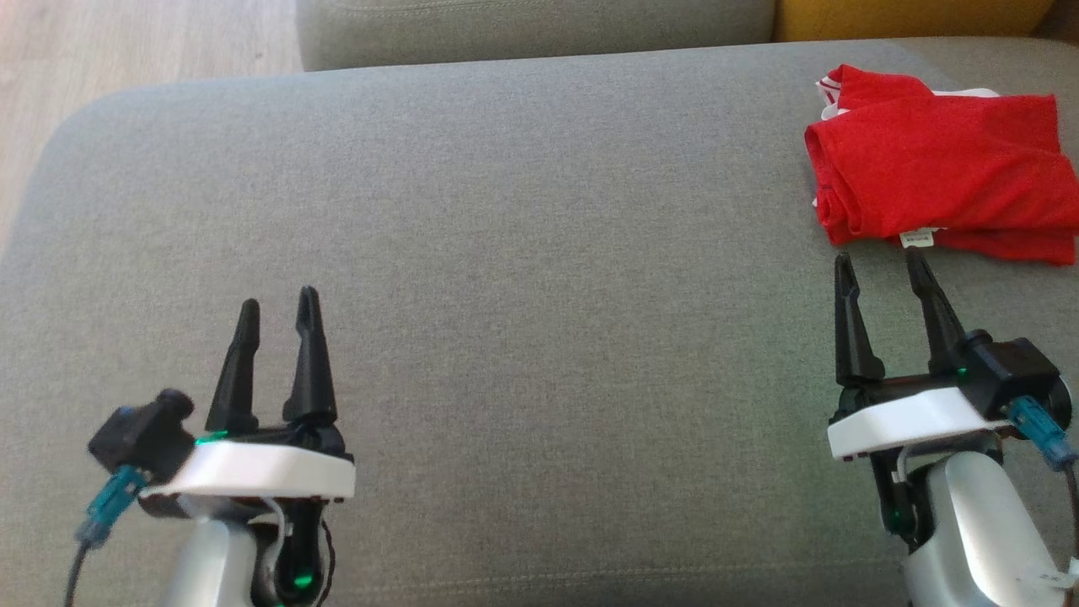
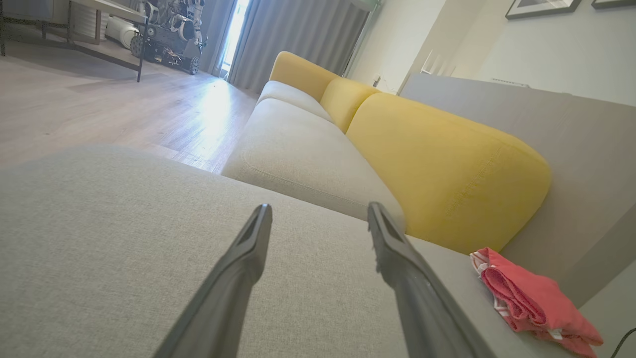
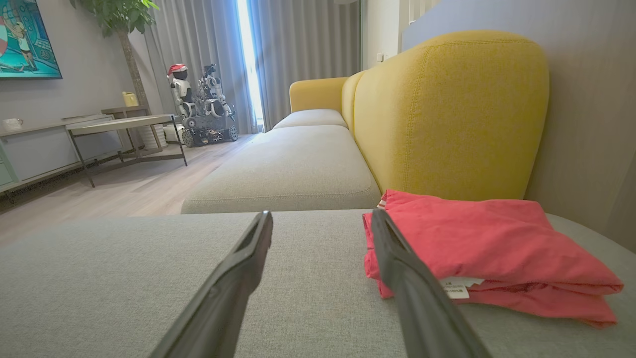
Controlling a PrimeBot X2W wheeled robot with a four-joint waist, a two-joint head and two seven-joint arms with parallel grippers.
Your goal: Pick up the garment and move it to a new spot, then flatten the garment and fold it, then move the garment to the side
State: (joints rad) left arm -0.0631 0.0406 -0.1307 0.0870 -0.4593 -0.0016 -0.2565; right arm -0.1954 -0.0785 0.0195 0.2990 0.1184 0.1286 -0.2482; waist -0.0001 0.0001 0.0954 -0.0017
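Nearest, the left pincer [image 1: 279,298] and right pincer [image 1: 878,255] hover low over the grey sofa cushion [image 1: 539,253], both spread and empty. The folded red garment [image 1: 936,169] lies just beyond the right pincer's tips, slightly rightward, its long axis crosswise; the left pincer is well apart from it.

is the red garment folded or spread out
Folded: the red garment sits as a compact stack on the grey cushion, doubled layers showing along its near edge by the white label.
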